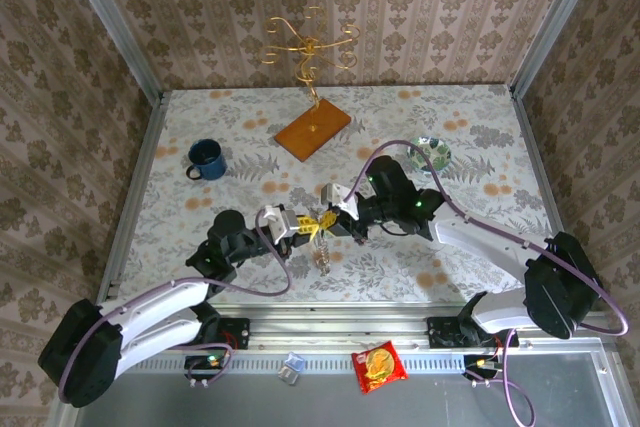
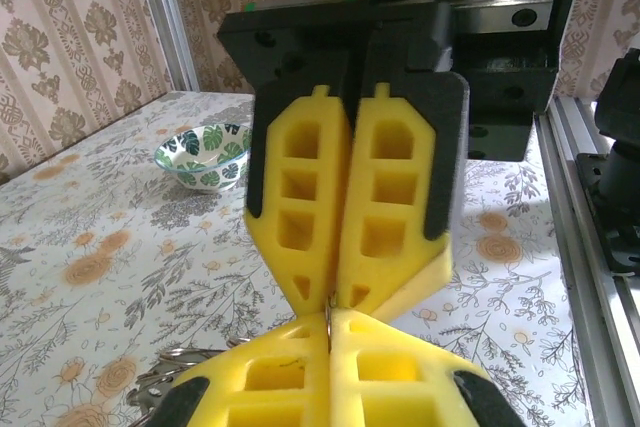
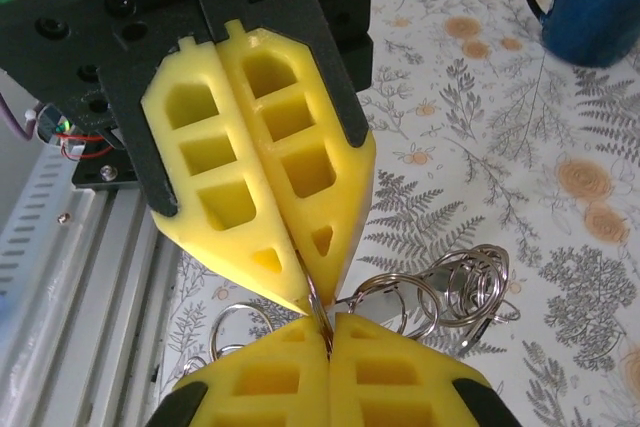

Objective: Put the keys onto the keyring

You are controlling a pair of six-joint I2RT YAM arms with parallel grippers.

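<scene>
Both grippers meet tip to tip over the table's front middle. My left gripper (image 1: 308, 228) (image 2: 328, 320) and my right gripper (image 1: 334, 221) (image 3: 327, 326) are each shut on the same thin silvery keyring (image 3: 317, 303) (image 2: 328, 308), seen edge-on between the yellow pads. A bunch of smaller silvery rings (image 3: 455, 287) (image 1: 322, 259) hangs from it, with a flat metal piece among them. More loops (image 3: 235, 325) (image 2: 165, 387) show to the side. I cannot make out the keys' green or dark heads.
A blue mug (image 1: 206, 159) (image 3: 590, 2) stands at the left back. A green-patterned bowl (image 1: 429, 155) (image 2: 205, 152) sits at the right back. An orange board (image 1: 313, 130) with a gold wire stand (image 1: 308, 47) is at the back. A red packet (image 1: 379, 365) lies below the table edge.
</scene>
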